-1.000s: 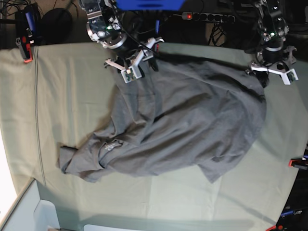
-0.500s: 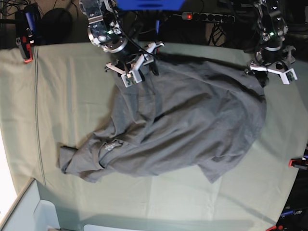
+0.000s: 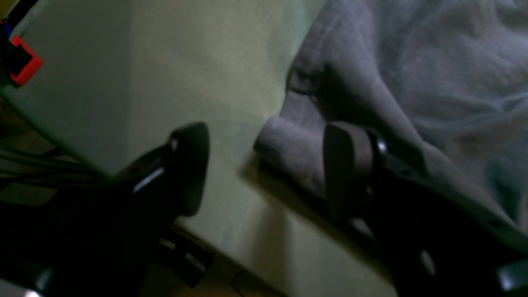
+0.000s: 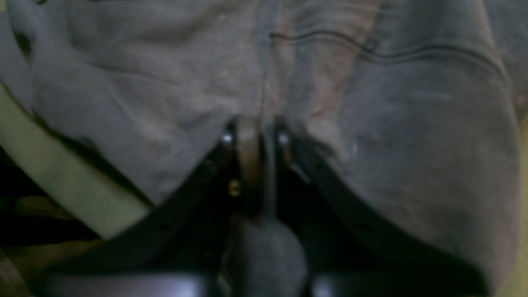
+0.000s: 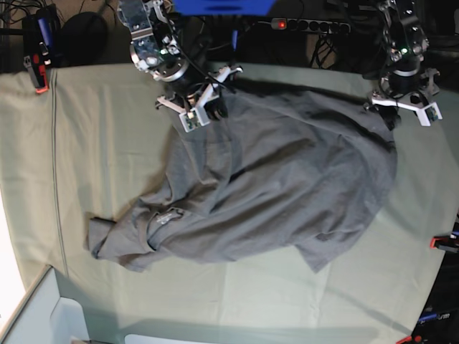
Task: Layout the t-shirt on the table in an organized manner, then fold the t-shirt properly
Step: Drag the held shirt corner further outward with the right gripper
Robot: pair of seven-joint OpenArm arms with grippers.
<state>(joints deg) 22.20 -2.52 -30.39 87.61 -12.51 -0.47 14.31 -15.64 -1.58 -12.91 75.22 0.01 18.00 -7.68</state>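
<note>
A crumpled grey t-shirt sprawls diagonally across the green-draped bench, neck label toward the near-left corner. The right end effector pinches its far hem; the left end effector gapes wide around its edge.

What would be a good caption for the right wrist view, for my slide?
Right gripper shut on a fold of the grey t-shirt.
</note>
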